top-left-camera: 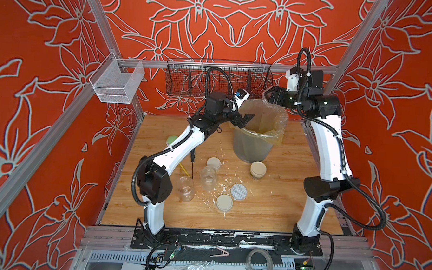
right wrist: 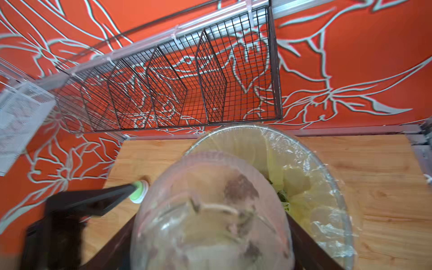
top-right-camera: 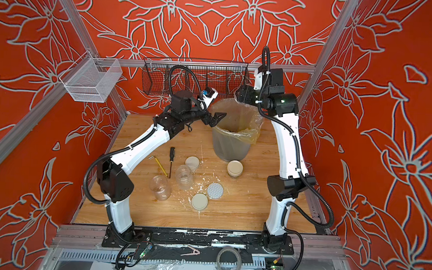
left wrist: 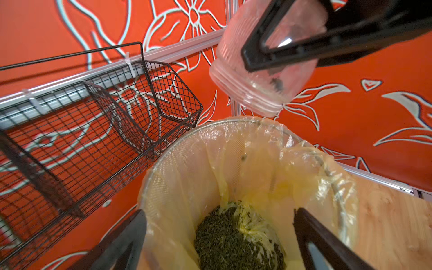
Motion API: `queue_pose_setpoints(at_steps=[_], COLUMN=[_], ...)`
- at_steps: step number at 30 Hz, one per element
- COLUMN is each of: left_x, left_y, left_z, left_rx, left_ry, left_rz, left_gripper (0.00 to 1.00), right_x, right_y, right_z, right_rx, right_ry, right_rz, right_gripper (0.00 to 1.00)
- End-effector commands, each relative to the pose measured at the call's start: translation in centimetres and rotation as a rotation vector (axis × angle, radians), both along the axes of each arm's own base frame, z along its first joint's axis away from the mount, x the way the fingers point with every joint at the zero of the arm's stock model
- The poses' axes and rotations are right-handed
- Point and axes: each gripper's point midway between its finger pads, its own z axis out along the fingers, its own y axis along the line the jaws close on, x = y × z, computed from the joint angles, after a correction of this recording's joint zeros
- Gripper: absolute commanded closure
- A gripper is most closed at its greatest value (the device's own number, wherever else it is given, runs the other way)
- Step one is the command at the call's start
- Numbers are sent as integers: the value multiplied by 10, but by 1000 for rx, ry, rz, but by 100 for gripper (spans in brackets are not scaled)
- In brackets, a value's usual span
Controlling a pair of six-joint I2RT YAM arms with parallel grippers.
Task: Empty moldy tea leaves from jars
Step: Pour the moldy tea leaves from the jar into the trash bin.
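Wooden table: right gripper clamps a jar tilted mouth-down above the bin. Left gripper gapes empty at its rim; tea leaves lie on the bin's bottom, below both.

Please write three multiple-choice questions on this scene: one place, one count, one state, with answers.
1. Where is the heap of loose tea leaves? A. lined bin B. black wire basket C. white mesh tray
2. How many lidless jars stand on the table? A. one B. two C. four
3. How are the jaws of the left gripper? A. open, empty B. shut on a lid C. shut on a jar
1 A: leaves cover the liner's bottom. 2 B: two stand upright without lids. 3 A: nothing sits between them.
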Motion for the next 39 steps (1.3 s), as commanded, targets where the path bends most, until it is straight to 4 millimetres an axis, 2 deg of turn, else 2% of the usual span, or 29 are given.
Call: queue_pose_setpoints(at_steps=[1,6,9,11,14,16,19,20,22,23,24,27,30,35,39], left_x=[-30,-58,-68,-71,-74,-75,-77,-78,-81,-82,-84,-88,-88,-90,-85], left_y=[18,35,40,43,46,46,46,46,44,43,41,34,28,13,1], left_z=[39,39,33,30,31,32,32,32,33,33,32,30,32,41,56], left_rx=[-43,-60,-49,-41,-35,-36,-31,-32,-35,-35,-35,-32,-49,-78,-110], left_ry=[-95,-96,-96,-100,-105,-105,-112,-115,-123,-127,-134,-177,-225,-330,-408], left_rz=[14,23,24,31,36,33,25,22,4,-10,-26,-76,-107,-199,-251], left_gripper=[3,3,3,3,3,3,3,3,3,3,3,3,3,3,3], right_x=[0,-3,0,4,9,9,5,7,9,7,4,2,-4,-23,-45], right_y=[4,18,11,10,13,20,34,28,11,10,13,17,18,18,32], right_z=[-47,-101,-116,-116,-104,-98,-94,-93,-94,-94,-91,-66,-28,23,50], right_rx=[-228,-476,-674,-767,-760,-705,-500,-496,-636,-632,-549,-273,-155,76,275], right_ry=[103,220,240,228,179,158,164,167,167,173,183,151,49,-46,-71], right_rz=[55,171,148,128,94,103,160,122,38,37,61,71,53,85,187], right_gripper=[77,77,78,78,78,77,77,79,79,78,78,79,79,79,79])
